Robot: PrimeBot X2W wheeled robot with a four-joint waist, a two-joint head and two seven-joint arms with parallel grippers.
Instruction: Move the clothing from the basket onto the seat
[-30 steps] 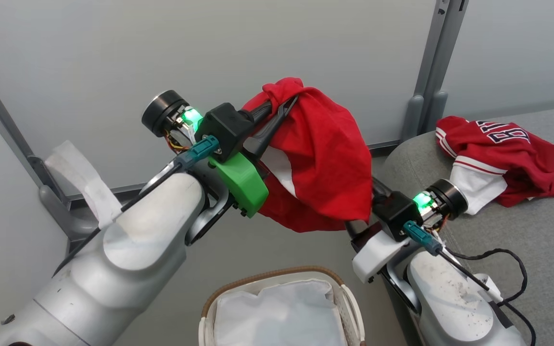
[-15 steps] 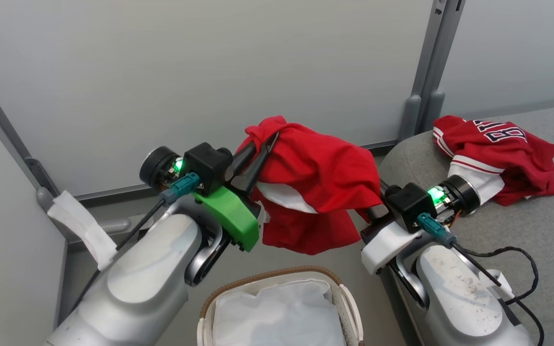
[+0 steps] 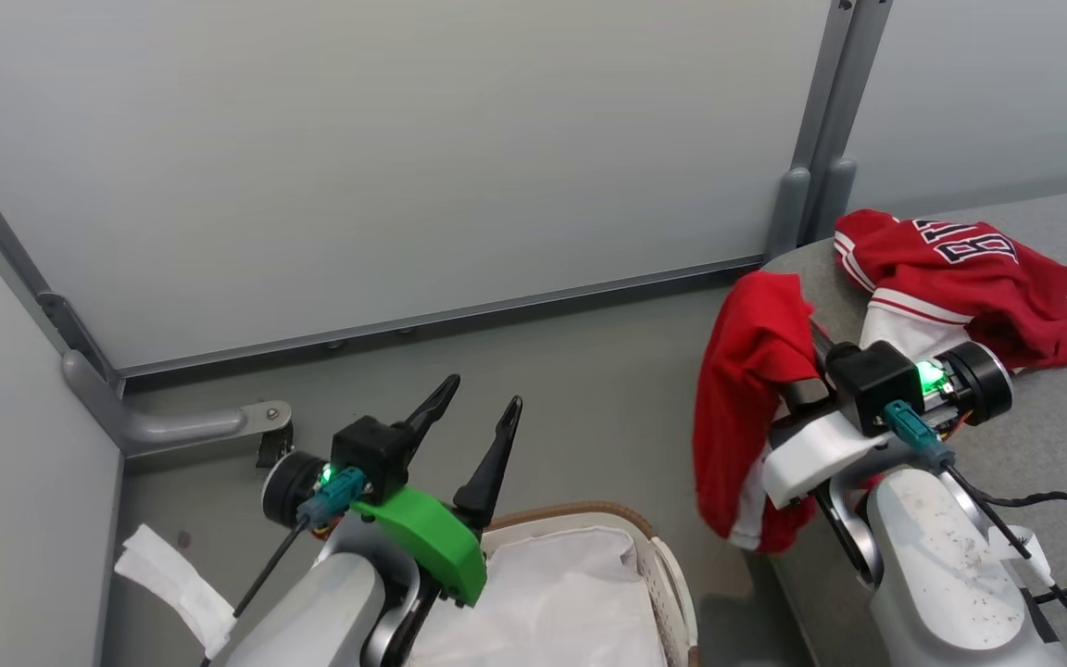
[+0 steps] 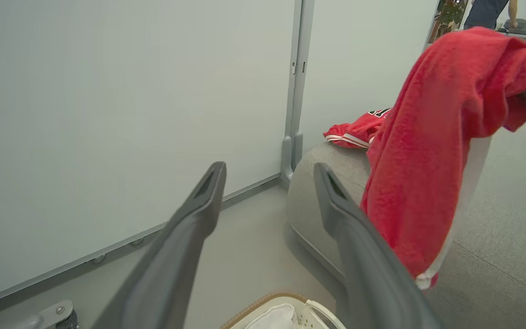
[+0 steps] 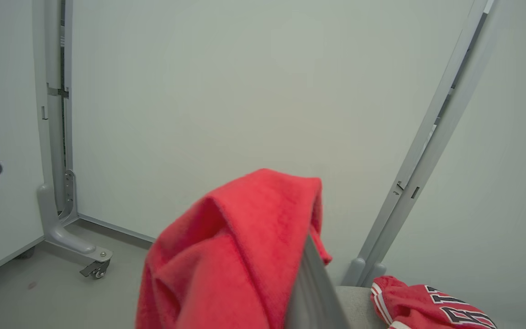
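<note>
Seat: big grey cushion at right, jersey already lying on it near the back edge. Basket low centre, white liner showing inside. Red and white garment hangs off the right gripper, jaws together on a fold. Most of the cloth dangles past the seat's left edge, over floor, not on the cushion yet. Left gripper above the basket, jaws wide apart, empty.

To do it well: take R arm further in over the cushion before opening, so the hem lands on fabric & doesn't slide off the edge. Drop beside the jersey. Keep L arm clear.
</note>
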